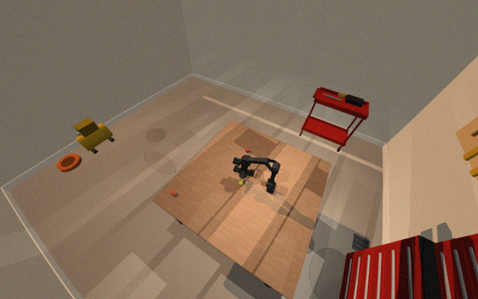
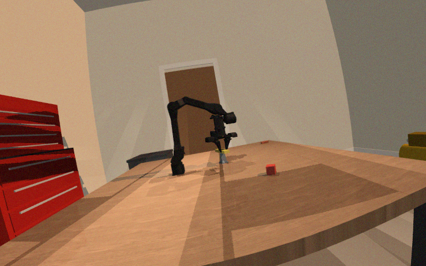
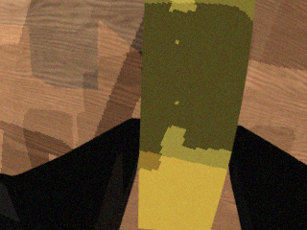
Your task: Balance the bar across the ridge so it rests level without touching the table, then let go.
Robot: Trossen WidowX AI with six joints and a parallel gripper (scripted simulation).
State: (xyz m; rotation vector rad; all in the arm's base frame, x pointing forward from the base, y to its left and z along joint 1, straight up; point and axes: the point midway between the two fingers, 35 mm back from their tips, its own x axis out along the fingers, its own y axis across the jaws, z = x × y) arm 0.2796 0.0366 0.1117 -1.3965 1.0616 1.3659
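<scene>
One table [image 1: 218,211] [image 2: 150,219] — wooden — grey walls [image 1: 282,42] [image 2: 267,78]

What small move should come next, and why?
Probably ease the black claw slightly wider: the yellow rectangular bar looks roughly level atop the grey ridge, off the table, fingers close alongside.
</scene>
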